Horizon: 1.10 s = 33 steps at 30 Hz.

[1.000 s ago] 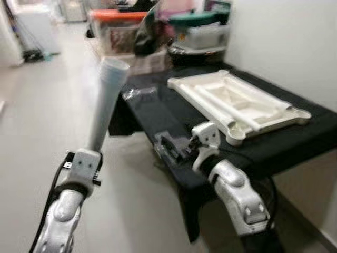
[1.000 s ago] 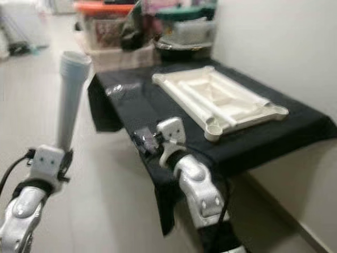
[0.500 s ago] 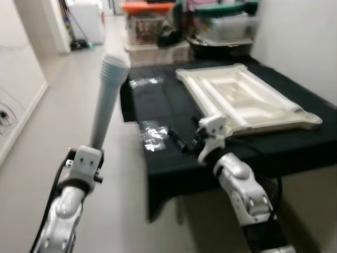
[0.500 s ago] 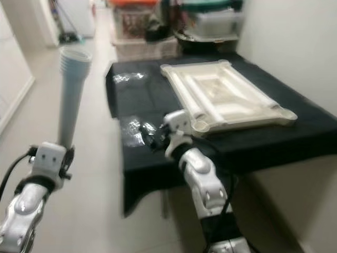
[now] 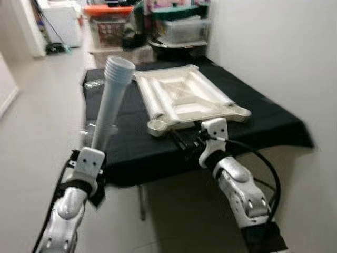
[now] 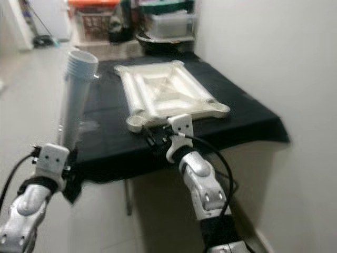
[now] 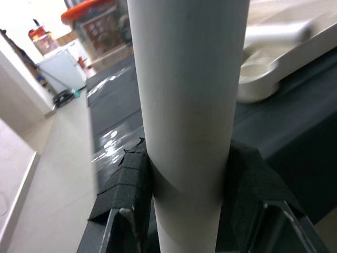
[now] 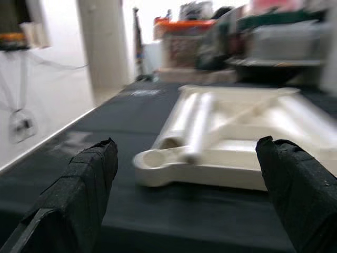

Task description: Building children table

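Nearest, left gripper (image 7: 184, 211) clamped on a pale grey table leg (image 5: 111, 100), black pads (image 7: 124, 179) pressed to both sides of the tube, which stands nearly upright with its ribbed open end on top, in front of the table's near-left corner. Right gripper (image 8: 184, 211) spread wide, fingers (image 8: 84, 184) well apart and holding nothing, poised just short of the white tabletop (image 5: 187, 97), at the near edge of the black-draped table (image 5: 263, 124). Tabletop lying upside down on that cloth, ribbed underside up, round leg socket (image 5: 156, 126) at its nearest corner, closest to the right gripper. Two more pale leg tubes (image 8: 192, 121) resting side by side inside the tabletop's frame. Crinkled clear plastic (image 7: 108, 142) on the cloth, left of the tabletop. Beyond the table's far end, stacked storage bins (image 5: 108, 23) with orange and green lids, blurred. Bare wall to the table's right.
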{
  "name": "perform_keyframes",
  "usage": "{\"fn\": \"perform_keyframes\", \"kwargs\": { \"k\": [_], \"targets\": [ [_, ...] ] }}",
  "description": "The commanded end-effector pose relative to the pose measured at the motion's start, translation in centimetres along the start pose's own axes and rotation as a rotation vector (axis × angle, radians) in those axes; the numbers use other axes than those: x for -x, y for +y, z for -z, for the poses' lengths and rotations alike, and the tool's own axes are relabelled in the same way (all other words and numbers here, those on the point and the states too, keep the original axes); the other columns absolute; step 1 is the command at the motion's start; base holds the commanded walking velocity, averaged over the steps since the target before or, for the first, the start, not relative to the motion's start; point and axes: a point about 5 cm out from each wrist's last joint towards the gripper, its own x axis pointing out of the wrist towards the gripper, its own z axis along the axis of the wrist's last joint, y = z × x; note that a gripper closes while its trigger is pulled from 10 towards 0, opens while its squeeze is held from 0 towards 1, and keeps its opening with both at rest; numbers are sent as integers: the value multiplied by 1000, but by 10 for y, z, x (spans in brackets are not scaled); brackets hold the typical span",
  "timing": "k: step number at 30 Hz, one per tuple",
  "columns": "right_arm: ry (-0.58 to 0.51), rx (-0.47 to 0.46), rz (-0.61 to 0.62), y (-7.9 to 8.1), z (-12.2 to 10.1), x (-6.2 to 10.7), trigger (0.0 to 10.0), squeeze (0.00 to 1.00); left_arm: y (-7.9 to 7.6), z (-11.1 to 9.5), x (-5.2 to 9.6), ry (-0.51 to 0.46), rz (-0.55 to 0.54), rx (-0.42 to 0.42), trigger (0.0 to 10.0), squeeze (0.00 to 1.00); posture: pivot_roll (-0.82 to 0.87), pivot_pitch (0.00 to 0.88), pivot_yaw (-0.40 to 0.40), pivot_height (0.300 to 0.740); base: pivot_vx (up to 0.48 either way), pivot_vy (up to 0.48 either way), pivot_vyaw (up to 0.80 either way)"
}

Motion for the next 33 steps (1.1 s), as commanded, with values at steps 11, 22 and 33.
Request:
{"fn": "perform_keyframes", "kwargs": {
  "k": [11,22,33],
  "targets": [
    [-11,-6,-9,5,0,-2,10000,0,13,-6,-1,-45,-80,33,10000,0,5,0,-19,740,0,-42,0],
    [-10,29,-18,6,0,-3,10000,0,19,-10,-2,-66,-128,60,10000,0,7,0,-16,740,48,0,82],
    [-15,20,-6,6,1,-5,10000,0,21,-14,-6,-86,-143,80,10000,0,12,0,-15,740,329,0,218]
  ]
}}
